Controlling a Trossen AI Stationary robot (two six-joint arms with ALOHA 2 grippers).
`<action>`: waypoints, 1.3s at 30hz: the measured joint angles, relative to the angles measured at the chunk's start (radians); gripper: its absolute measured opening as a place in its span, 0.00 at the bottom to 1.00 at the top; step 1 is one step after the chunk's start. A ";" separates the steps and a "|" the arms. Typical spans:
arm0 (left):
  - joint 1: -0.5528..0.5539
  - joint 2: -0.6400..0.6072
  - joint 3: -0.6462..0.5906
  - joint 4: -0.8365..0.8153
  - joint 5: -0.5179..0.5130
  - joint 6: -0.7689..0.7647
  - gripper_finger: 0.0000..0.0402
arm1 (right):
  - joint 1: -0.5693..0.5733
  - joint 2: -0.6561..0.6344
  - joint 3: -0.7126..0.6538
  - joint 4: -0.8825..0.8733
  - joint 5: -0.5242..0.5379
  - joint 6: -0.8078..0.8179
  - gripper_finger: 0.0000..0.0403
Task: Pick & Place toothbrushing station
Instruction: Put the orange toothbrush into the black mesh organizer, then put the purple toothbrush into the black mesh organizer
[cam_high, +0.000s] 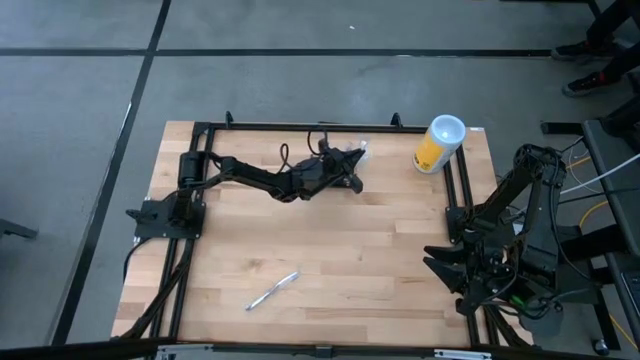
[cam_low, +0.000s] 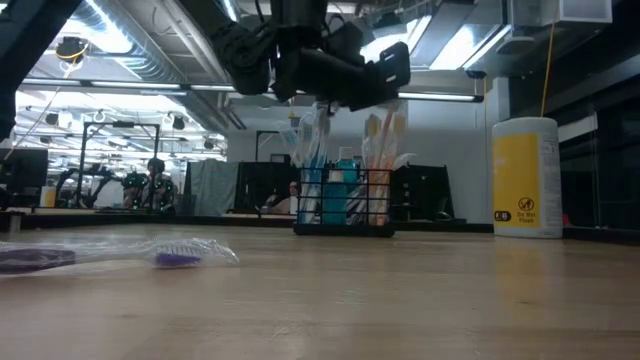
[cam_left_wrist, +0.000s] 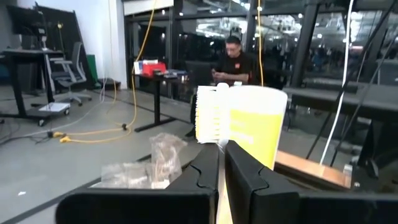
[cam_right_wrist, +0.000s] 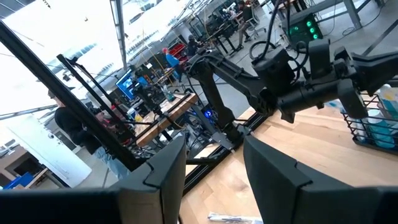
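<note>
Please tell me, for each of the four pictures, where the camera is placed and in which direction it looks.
High view: above the table, looking straight down; both arms show, left hand over the caddy, right hand waiting at the table's right edge.
Low view: at table-top height, looking level at the toothbrushing station and yellow canister.
Left wrist view: on the left arm, fingers closed, a toothbrush in view.
Right wrist view: on the right arm, facing the left arm.
Low and right wrist views share the caddy.

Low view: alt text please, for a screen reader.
The left gripper hangs over a black wire-mesh caddy packed with upright toothbrushes on a wooden table. A yellow canister stands to its right; a wrapped toothbrush lies at the left.
</note>
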 joint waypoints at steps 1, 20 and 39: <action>0.000 0.000 0.000 -0.010 0.000 -0.003 0.01 | 0.000 0.000 0.000 0.003 0.000 -0.002 0.41; -0.019 0.001 -0.001 -0.108 -0.028 -0.108 0.28 | 0.000 0.000 0.000 0.009 0.000 -0.003 0.41; -0.173 -0.300 0.005 -0.149 -0.117 0.256 0.40 | 0.000 0.000 0.000 0.009 0.000 -0.024 0.41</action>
